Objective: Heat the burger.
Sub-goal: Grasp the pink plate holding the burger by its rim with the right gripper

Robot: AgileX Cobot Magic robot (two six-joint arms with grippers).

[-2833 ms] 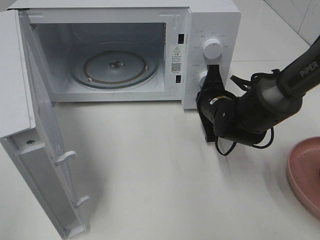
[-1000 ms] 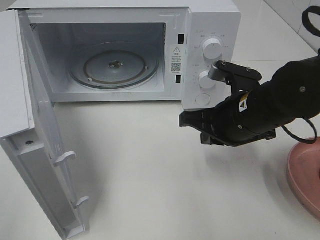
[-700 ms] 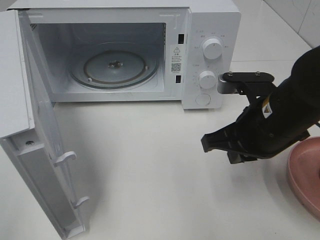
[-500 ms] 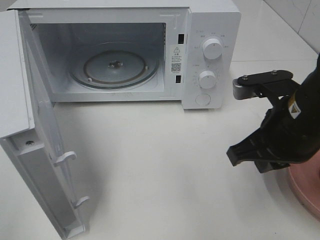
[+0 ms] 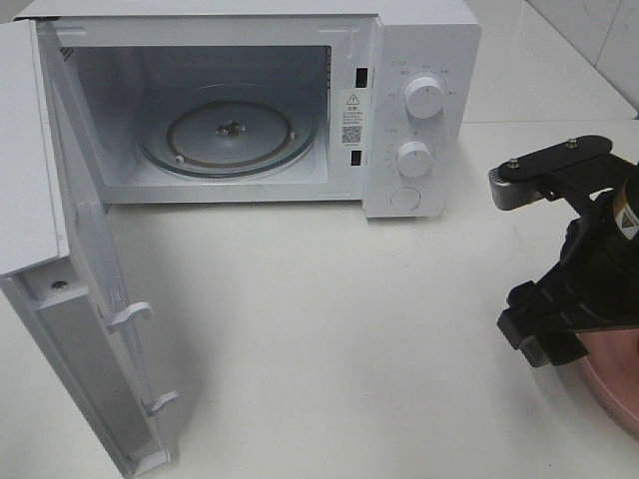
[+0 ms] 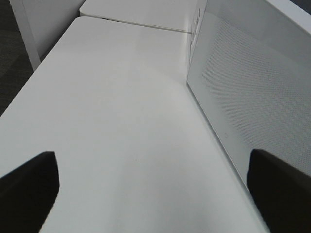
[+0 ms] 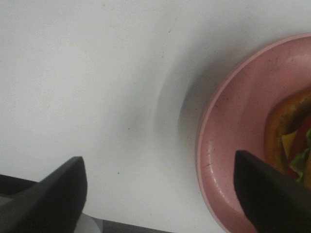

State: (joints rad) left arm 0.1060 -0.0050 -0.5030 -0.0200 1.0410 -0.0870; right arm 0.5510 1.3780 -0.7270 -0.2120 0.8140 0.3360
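No words can be read. A white sticker (image 5: pixel 351 117) on the microwave's (image 5: pixel 429 40) front frame shows a warning triangle and a QR-style square, with print too small to read. Faint markings ring the upper dial (image 5: pixel 425 98) and lower dial (image 5: pixel 413 158), also illegible.

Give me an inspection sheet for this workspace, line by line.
Surface: white tabletop, no spills seen.
Job's things: burger on round pink plate, only partly in view; white microwave, door swung open, glass turntable bare.
Clutter: nothing seen.
Grippers: left gripper, jaws open, empty, beside the microwave; right gripper, jaws open, empty, at the plate's edge.
Cables: nothing seen.
Surroundings: tiled wall behind.
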